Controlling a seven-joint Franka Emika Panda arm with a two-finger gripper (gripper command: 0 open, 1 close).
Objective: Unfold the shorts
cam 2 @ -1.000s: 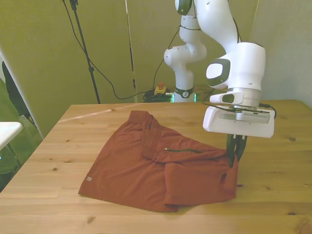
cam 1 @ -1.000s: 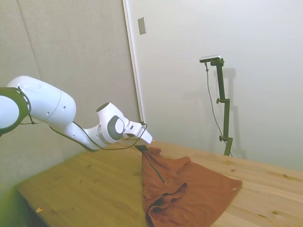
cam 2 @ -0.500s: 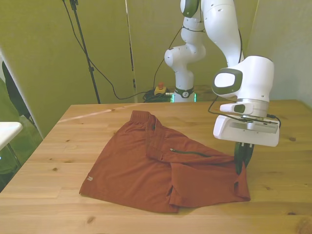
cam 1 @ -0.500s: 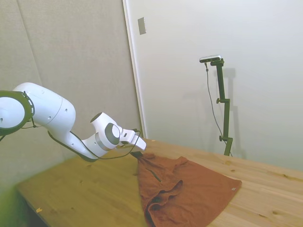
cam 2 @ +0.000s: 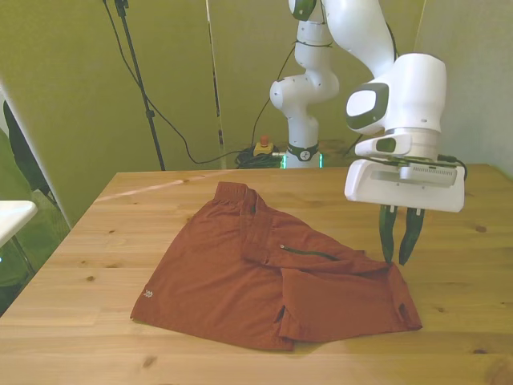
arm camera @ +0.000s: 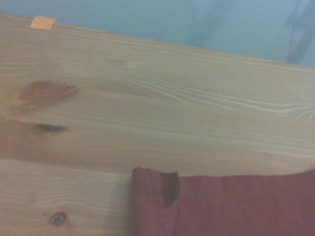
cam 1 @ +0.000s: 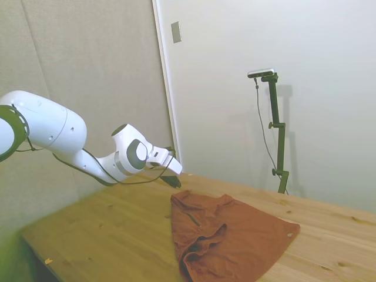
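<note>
- Shorts (cam 2: pixel 256 281) lie flat on the wooden surface (cam 2: pixel 96 249), rust-orange, partly folded: one flap is doubled over on the front view's right half, with a wrinkled ridge running across the middle.
- A thin dark stripe (cam 2: pixel 309 253) crosses the upper fold; a small pale tag (cam 2: pixel 145 296) sits at the hem corner toward the front view's left.
- In the side view the shorts (cam 1: pixel 229 238) spread across the near part of the surface (cam 1: pixel 106 235), with a bunched fold at the low edge.
- Claw (cam 2: pixel 401 255) hangs just above the shorts' corner at the front view's right, fingers pointing down, a narrow gap between them, nothing held. In the side view the claw (cam 1: pixel 174 181) is clear of the cloth, just above its raised corner.
- Wrist view: bare wood grain with knots, a corner of the shorts (arm camera: pixel 221 206) with a small dark notch in its edge, and a small orange scrap (arm camera: pixel 43 22) near the surface's edge.
- Around: a dark tripod (cam 2: pixel 138 80) with trailing cables behind the surface at the front view's left; a small yellow box with a red button (cam 2: pixel 262 147) beside the robot's base.
- Nothing stands between claw and shorts; the wood around the shorts is bare.
- No containers seen.
</note>
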